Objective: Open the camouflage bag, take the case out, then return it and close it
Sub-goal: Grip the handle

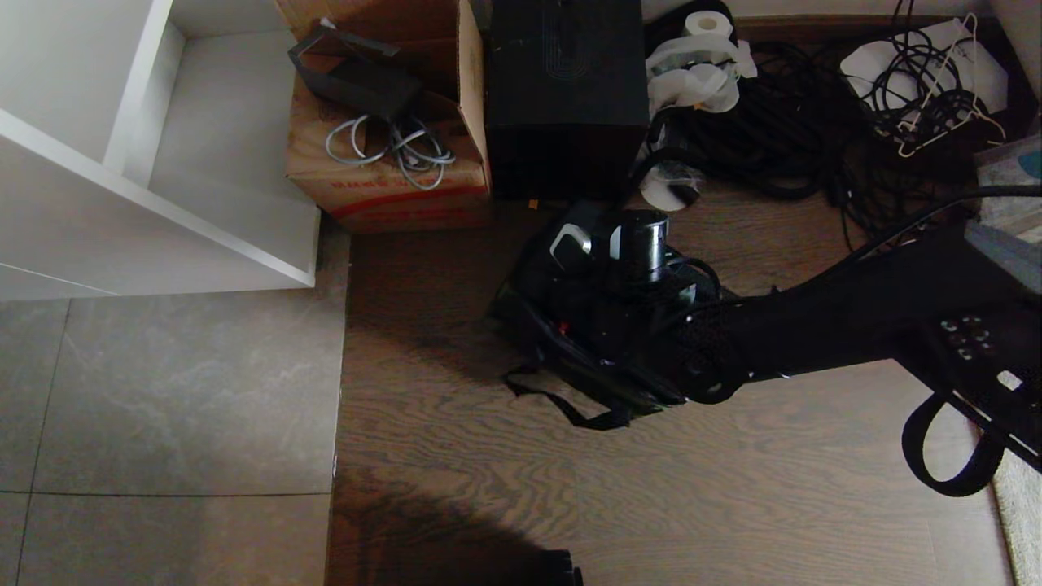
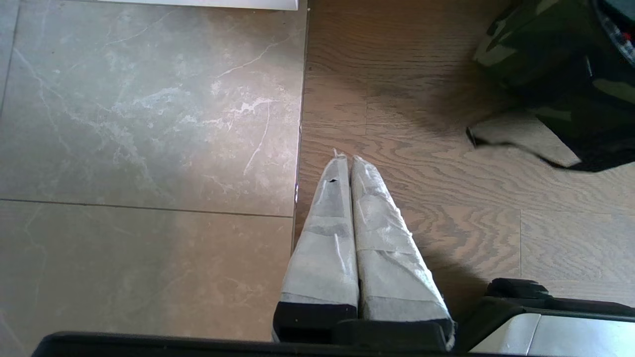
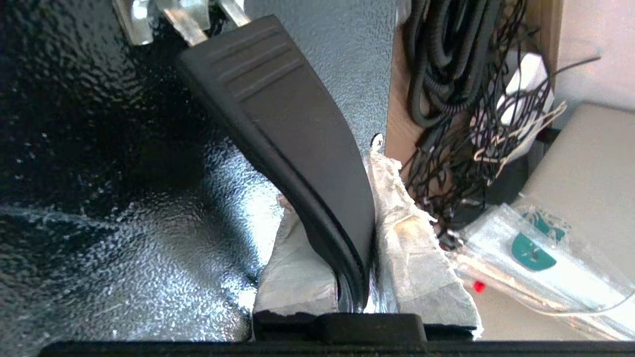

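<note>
The camouflage bag (image 1: 570, 366) lies on the wooden floor with its black strap (image 1: 562, 407) trailing toward me; its green-and-black cloth (image 2: 560, 64) also shows in the left wrist view. My right arm (image 1: 814, 325) reaches over the bag. The right gripper (image 3: 332, 173) is shut on the case's black ribbed handle (image 3: 278, 99), one taped finger on each side. The case (image 3: 99, 148) is black and pebbled, with silver fittings (image 3: 163, 15) at the handle's end. A silver latch (image 1: 570, 238) shows above the bag. My left gripper (image 2: 347, 161) hangs shut and empty over the floor.
A brown cardboard box (image 1: 391, 163) and a taller plain black box (image 1: 566, 89) stand behind the bag. Tangled black cables (image 1: 781, 138) and white paper rolls (image 1: 704, 57) lie at the back right. A white shelf unit (image 1: 122, 163) stands at the left, on grey tiles.
</note>
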### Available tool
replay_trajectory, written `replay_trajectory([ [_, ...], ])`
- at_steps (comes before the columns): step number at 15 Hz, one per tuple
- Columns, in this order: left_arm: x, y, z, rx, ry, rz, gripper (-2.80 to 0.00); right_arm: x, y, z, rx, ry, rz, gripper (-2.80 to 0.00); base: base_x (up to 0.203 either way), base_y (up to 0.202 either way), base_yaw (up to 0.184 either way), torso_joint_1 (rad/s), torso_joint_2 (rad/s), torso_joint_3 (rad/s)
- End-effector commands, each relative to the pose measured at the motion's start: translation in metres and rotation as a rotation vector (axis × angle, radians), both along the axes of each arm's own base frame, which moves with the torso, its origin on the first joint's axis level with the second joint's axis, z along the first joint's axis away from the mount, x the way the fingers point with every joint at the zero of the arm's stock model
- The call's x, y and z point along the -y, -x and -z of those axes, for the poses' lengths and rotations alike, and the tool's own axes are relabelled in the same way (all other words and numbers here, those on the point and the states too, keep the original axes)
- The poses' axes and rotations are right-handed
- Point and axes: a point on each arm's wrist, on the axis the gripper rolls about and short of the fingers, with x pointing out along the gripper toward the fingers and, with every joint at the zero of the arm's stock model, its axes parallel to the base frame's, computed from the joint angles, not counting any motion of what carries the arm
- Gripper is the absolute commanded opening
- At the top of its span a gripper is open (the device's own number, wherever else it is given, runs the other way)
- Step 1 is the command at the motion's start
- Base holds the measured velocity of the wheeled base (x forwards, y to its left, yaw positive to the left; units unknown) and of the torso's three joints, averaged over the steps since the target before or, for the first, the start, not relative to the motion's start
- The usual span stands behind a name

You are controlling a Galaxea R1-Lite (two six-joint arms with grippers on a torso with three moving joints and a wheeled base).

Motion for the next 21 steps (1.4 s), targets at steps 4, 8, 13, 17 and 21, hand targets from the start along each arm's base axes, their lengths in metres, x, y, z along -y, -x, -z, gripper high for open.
replay_trajectory([
  [4, 0.0, -0.001, 0.002, -0.008, 0.0, -0.001, -2.8, -0.013, 0.008, 0.007, -0.006, 0.007, -0.027, -2.8, 0.0, 0.0, 0.0, 0.0, 0.0, 0.0],
  [8, 0.0, -0.001, 0.002, -0.008, 0.0, -0.001, -2.8, -0.015, 0.009, 0.007, -0.003, 0.008, -0.032, -2.8, 0.0, 0.0, 0.0, 0.0, 0.0, 0.0],
  [13, 0.0, -0.001, 0.002, -0.007, -0.001, -0.001, -2.8, -0.021, 0.009, 0.01, -0.004, 0.01, -0.04, -2.8, 0.0, 0.0, 0.0, 0.0, 0.0, 0.0],
  [17, 0.0, 0.0, -0.001, 0.001, -0.036, 0.006, -2.8, -0.025, 0.011, 0.009, 0.0, 0.005, -0.048, -2.8, 0.0, 0.0, 0.0, 0.0, 0.0, 0.0],
  [21, 0.002, 0.013, -0.051, -0.084, -0.045, 0.101, -2.8, -0.026, 0.01, 0.005, 0.011, -0.003, -0.047, -2.8, 0.0, 0.0, 0.0, 0.0, 0.0, 0.0],
])
